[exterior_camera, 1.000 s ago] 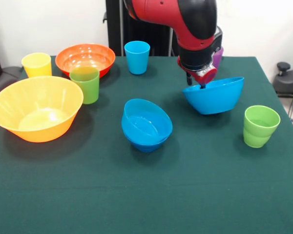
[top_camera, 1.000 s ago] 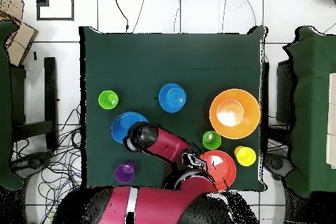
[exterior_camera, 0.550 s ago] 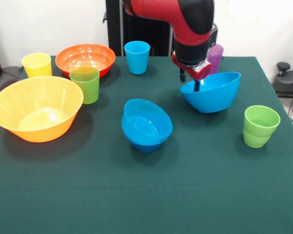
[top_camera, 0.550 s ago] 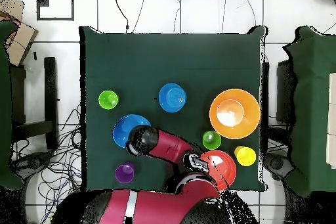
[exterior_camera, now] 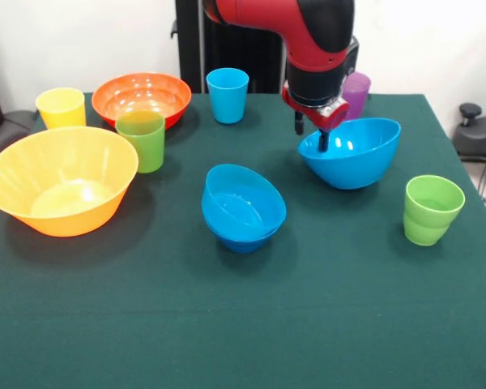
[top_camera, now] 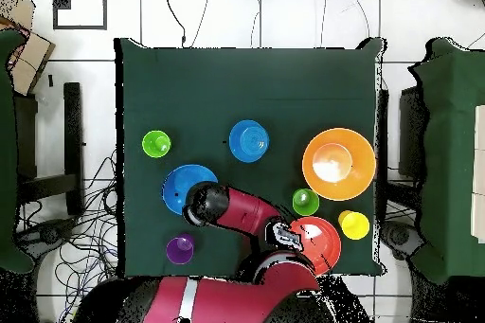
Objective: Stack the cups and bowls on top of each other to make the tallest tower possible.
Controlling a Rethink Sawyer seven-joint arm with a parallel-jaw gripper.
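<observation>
— So where is the pincer [exterior_camera: 321,139]?
— Right of centre, open at the far-left rim of the big glossy light blue plastic bowl [exterior_camera: 352,154], which sits on the green-clothed counter [exterior_camera: 243,324].
— And the nested blue bowls [exterior_camera: 243,207]?
— Centre frame, tilted, apart from it.

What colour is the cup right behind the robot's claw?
Translucent purple. The cup shows best in the overhead view, just behind the claw.
</observation>
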